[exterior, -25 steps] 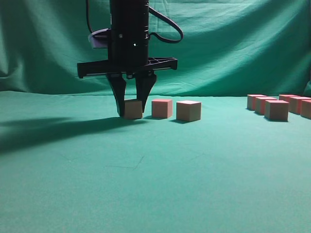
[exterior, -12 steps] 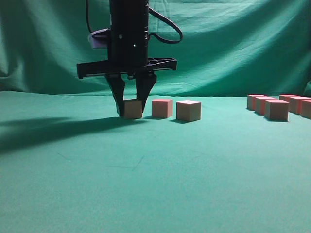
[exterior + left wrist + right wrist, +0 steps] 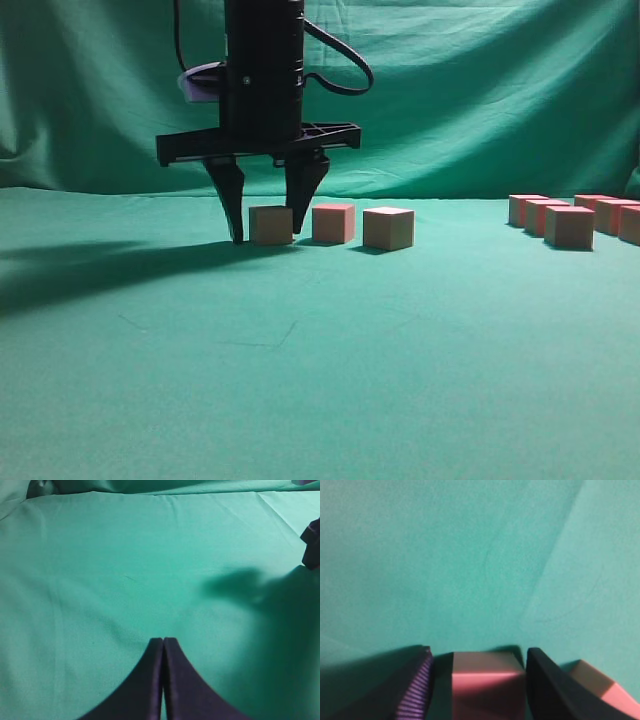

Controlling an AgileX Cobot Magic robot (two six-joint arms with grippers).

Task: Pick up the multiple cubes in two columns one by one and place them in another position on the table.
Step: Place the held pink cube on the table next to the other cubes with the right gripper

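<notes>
Since a moment before, my right pincer [image 3: 266, 236] had let go: its two fingers moved apart, and the little cube [image 3: 271, 224] it had been squeezing sat free on the green worktop [image 3: 320, 360]. That cube stood right between my fingers, with a small gap on each side in my right wrist view, so nothing was clamped. It was the left end of a short row. Two more cubes [image 3: 334, 223] stood just beside it to the right, and the nearer one was very close to my right finger. Far off on the right sat the other cubes [image 3: 569, 227], waiting in their two columns. The freed cube lay straight below my right arm, so I judged I should lift straight up and not bump it. My left pincer [image 3: 163, 641] was pressed together, holding nothing, over bare cloth.
</notes>
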